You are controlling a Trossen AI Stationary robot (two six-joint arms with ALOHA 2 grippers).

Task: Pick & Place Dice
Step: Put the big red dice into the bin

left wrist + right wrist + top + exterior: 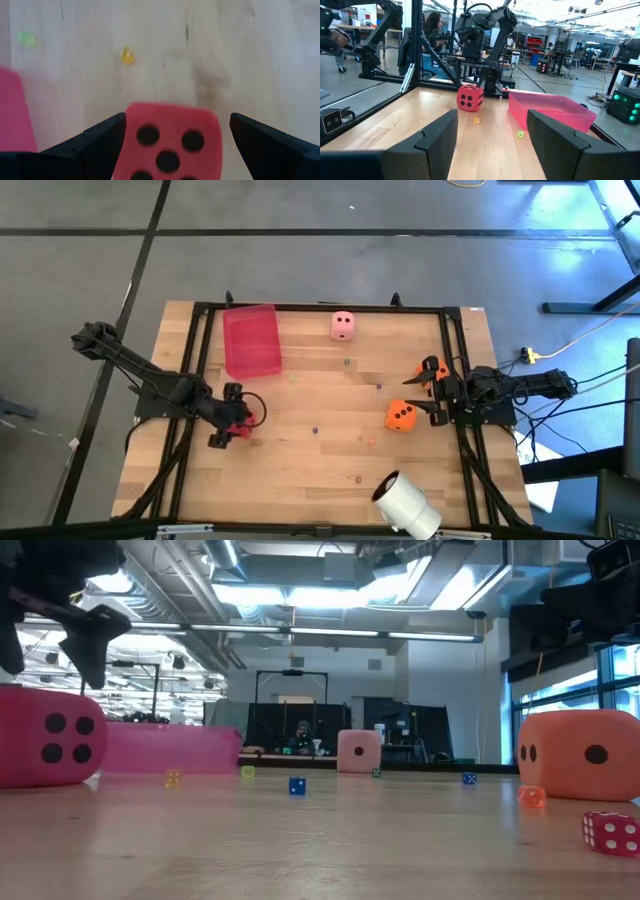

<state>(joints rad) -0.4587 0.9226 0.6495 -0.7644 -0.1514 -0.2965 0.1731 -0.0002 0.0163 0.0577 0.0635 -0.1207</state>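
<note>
The wooden table (330,450) fills the middle of the high view, bounded by a black frame (320,307) along its edges. The central stretch of boards is open, marked only by tiny coloured dice (297,786) scattered about; the exact number cannot be told.

One white roll (408,505) lies at the lower right, close to the bottom edge. One flat pink tray (251,340) sits at the upper left, just inside the frame.

Four large dice are counted. The pink die (343,326) stands alone at the top centre, near the far edge and to the right of the tray. One orange die (401,416) rests right of centre, just beside the right gripper (421,393). A second orange die (432,368) sits partly hidden against the upper finger of that gripper, by the right rail. The red die (236,430) is at the lower left of centre, between the fingers of the left gripper (172,137).

Left gripper: jaws spread, one finger on each side of the red die, a gap visible only on the right side in the wrist view. Right gripper: jaws partly open, holding nothing, at the right edge of the table.
</note>
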